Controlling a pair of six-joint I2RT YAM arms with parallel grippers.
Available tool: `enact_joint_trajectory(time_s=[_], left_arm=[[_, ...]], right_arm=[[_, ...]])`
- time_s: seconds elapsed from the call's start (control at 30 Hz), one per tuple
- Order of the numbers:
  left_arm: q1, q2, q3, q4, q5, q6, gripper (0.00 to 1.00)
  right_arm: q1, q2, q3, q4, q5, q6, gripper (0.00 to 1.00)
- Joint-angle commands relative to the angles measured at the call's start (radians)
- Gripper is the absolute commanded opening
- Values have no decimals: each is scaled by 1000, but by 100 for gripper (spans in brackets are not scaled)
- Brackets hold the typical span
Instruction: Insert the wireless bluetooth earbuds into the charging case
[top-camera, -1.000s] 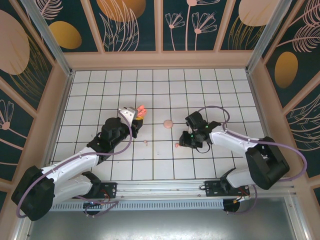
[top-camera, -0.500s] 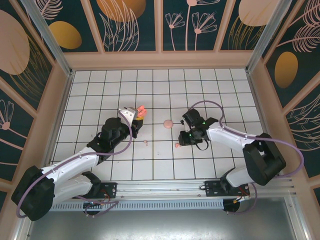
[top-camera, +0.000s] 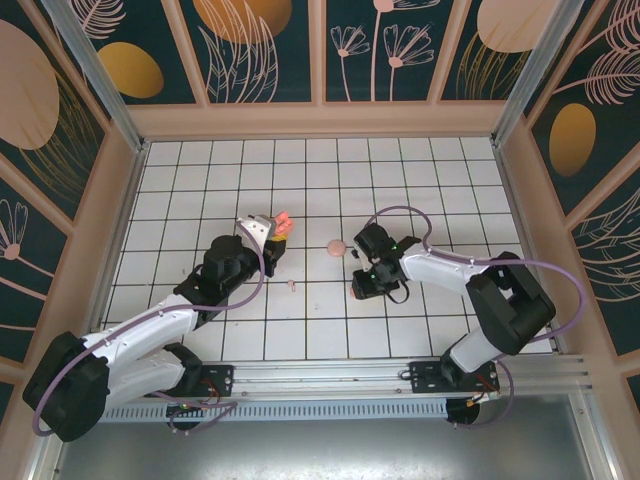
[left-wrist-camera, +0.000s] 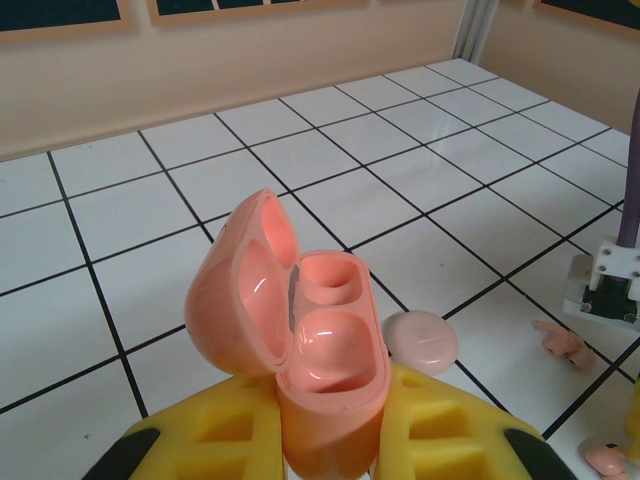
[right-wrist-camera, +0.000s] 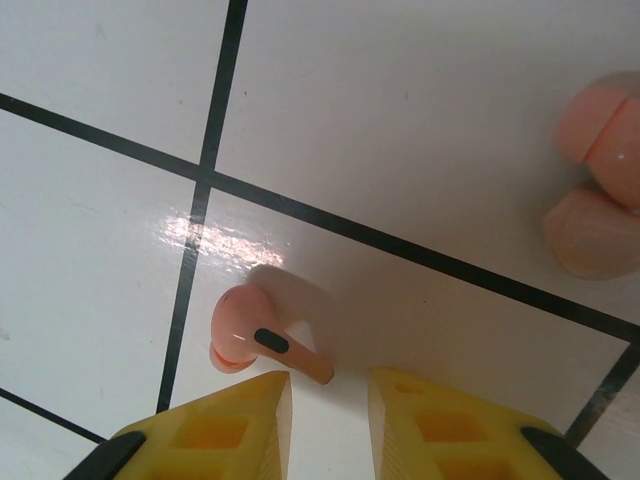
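Observation:
My left gripper (left-wrist-camera: 335, 420) is shut on the salmon charging case (left-wrist-camera: 320, 340), held upright above the floor with its lid hinged open to the left and both wells empty. In the top view the charging case (top-camera: 281, 221) sits at the tip of the left gripper (top-camera: 270, 232). One pale pink earbud (right-wrist-camera: 255, 340) lies on the white tile, its stem tip just at the gap of my open right gripper (right-wrist-camera: 330, 400), untouched by the fingers. The same earbud (left-wrist-camera: 560, 342) lies far right in the left wrist view. The other earbud (top-camera: 291, 285) lies between the arms, below the case.
A paler pink round disc (top-camera: 337, 247) lies on the floor between the two grippers, just beyond the case (left-wrist-camera: 421, 340). A blurred salmon rounded shape (right-wrist-camera: 600, 180) sits at the right edge of the right wrist view. Wooden walls (top-camera: 320, 118) ring the tiled floor.
The right gripper has slid left and lowered over the earbud on the floor. The left arm holds the open case still.

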Motion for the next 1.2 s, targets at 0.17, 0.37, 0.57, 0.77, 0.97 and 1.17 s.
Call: enact_joint_trajectory(time_s=[0.17, 0.37, 0.57, 0.77, 0.97, 1.17], left_arm=[[-6, -4, 28, -1, 6, 2, 9], [-6, -7, 26, -6, 6, 0, 9], [-5, -8, 29, -12, 6, -1, 9], [-7, -12, 29, -16, 3, -3, 9], [-5, -12, 31, -20, 5, -4, 8], [-6, -11, 29, -18, 12, 0, 9]], right_arm=[[9, 16, 26, 41, 31, -24, 26], [9, 29, 23, 62, 24, -33, 26], [10, 55, 37, 62, 35, -51, 29], [13, 42, 57, 60, 33, -63, 32], [28, -62, 78, 59, 20, -156, 35], [26, -195, 54, 66, -66, -532, 40]])
